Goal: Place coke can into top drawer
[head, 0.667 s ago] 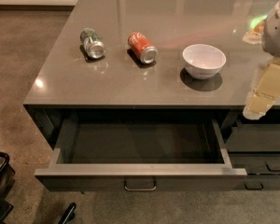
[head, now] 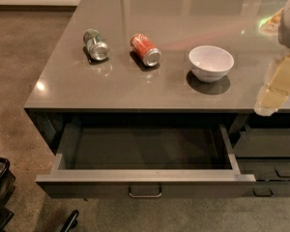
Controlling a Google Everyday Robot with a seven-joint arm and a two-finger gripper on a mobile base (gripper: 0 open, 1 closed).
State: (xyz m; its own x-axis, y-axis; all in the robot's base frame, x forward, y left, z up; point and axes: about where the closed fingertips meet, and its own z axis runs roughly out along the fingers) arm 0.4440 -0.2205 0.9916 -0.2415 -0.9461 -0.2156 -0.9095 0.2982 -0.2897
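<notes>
Grey bench is taking up most of the view, with its top carrying three items. Top drawer is sitting pulled well out under the bench's front edge; its dark interior is showing nothing inside, and the grey front panel is facing the camera. Narrower dark drawers are sitting to the right of it, pushed in. Claw is hanging at the far right edge of the view, over the bench's front right corner, well apart from both cans (cream-coloured and cut off by the frame, so I cannot tell whether it's spread or pressed together), and it's not touching anything I can make out. White bowl is sitting upright on the bench, right of centre, between the claw and the cans. Coke can is lying on its side on the bench top, left of the bowl, silver end pointing toward the camera, outside the drawer. Green and silver can is lying on its side too, just left of the coke can, not touching it. Small metal bar handle is sitting centred on the drawer front.
</notes>
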